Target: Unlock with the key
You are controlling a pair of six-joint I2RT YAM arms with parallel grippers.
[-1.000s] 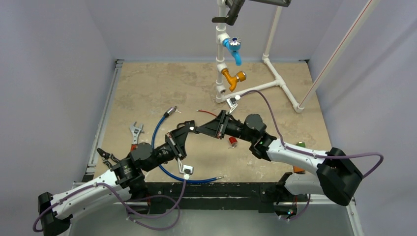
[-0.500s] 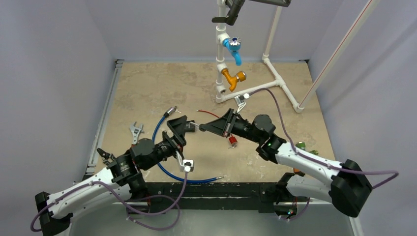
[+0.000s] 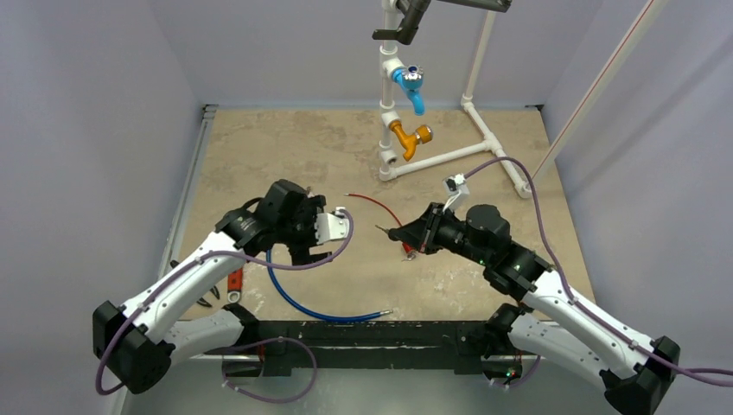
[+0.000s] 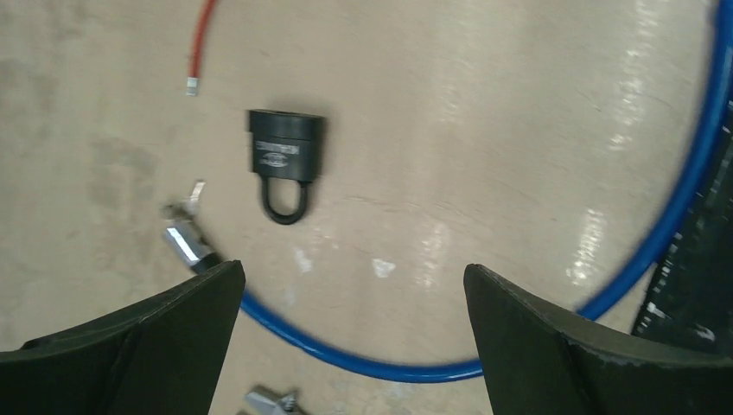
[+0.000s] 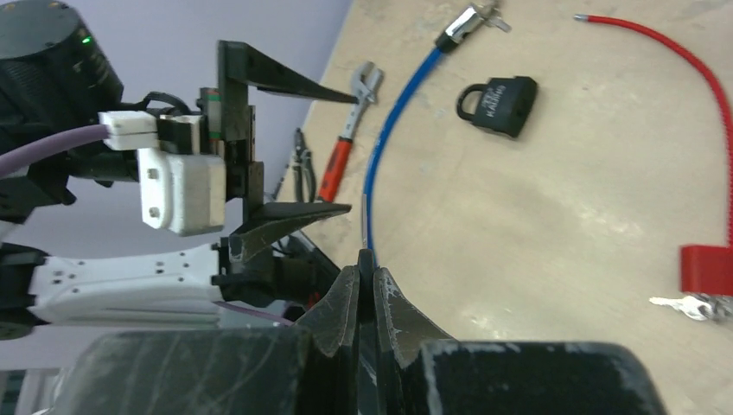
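Note:
A black padlock (image 4: pixel 285 160) lies flat on the table, its shackle pointing toward my left gripper (image 4: pixel 354 277). That gripper hangs above it, open wide and holding nothing. The right wrist view shows the padlock (image 5: pixel 497 104) beside the metal end of the blue hose; the top view hides it under the left arm. My right gripper (image 5: pixel 366 268) is shut on a thin dark piece, the key, which pokes out of its tip (image 3: pixel 380 228). It hovers right of the padlock, apart from it. The left gripper (image 5: pixel 346 151) faces it.
A blue hose (image 3: pixel 285 298) loops around the padlock's spot, with a red cable (image 3: pixel 372 203) behind it. A red tag with spare keys (image 5: pixel 704 277) lies under the right gripper. A red-handled wrench (image 5: pixel 350 130) is at the left, and a pipe frame with taps (image 3: pixel 406 138) at the back.
My left gripper opened and let the padlock go onto the table, and moved lower. My right gripper drew away to the right, still shut.

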